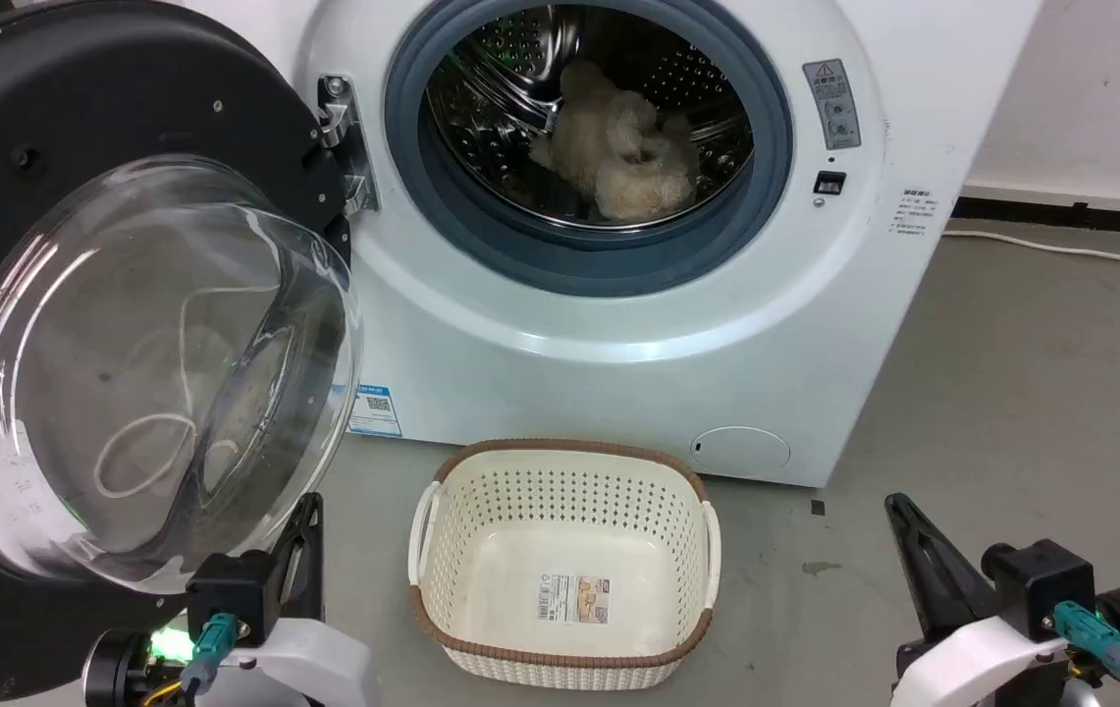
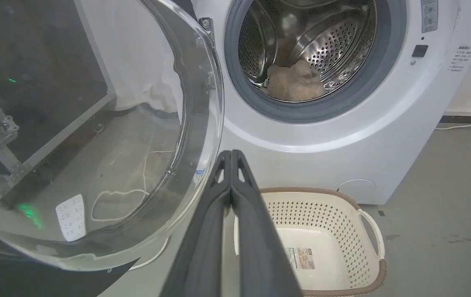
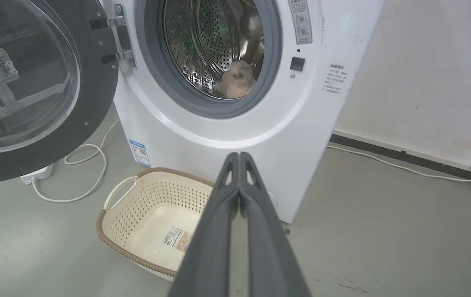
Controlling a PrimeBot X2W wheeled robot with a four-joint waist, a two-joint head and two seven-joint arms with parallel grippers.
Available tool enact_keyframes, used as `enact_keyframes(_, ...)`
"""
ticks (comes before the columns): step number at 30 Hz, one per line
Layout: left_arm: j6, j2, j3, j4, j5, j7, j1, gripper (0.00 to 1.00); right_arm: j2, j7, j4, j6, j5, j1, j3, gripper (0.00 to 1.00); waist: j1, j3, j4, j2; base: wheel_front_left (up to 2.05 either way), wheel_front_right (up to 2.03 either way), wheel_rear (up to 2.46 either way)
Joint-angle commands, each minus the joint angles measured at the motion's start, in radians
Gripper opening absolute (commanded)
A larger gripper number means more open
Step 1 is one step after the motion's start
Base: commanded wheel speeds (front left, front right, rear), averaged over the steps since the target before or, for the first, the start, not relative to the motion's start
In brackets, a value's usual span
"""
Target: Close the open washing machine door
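Observation:
The washing machine [image 1: 618, 334] [image 2: 342, 136] [image 3: 235, 136] stands straight ahead with its round port uncovered. Its washing machine door [image 1: 128, 324] [image 2: 95, 136] [image 3: 33, 90], black-rimmed with a clear bulging glass bowl, hangs swung wide open on the left hinge. A beige fluffy item [image 1: 623, 152] lies inside the steel drum. My left gripper [image 1: 309, 506] [image 2: 232, 153] is shut and holds nothing, low beside the door's lower right edge. My right gripper [image 1: 895, 503] [image 3: 238, 155] is shut too, low at the right, apart from the machine.
A cream perforated laundry basket [image 1: 564, 560] [image 2: 326, 243] [image 3: 152, 222] sits empty on the grey floor in front of the machine, between my arms. A white cable [image 3: 82, 173] loops on the floor under the door. Another cable [image 3: 400, 167] runs along the wall at the right.

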Motion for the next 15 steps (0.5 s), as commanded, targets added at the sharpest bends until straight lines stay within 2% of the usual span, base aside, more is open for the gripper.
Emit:
enact_keyframes(1, 0.003, -0.001, 0.002, -0.004, 0.003, 0.0, -0.009, 0.0, 0.004, 0.0, -0.005, 0.001, -0.002, -0.014, 0.0, 0.0, 0.0, 0.0, 0.0, 0.0, 0.0, 0.0, 0.0)
enact_keyframes(15, 0.003, -0.001, 0.002, -0.004, 0.003, 0.0, -0.009, 0.0, 0.004, 0.0, -0.005, 0.001, -0.002, -0.014, 0.0, 0.0, 0.0, 0.0, 0.0, 0.0, 0.0, 0.0, 0.0)
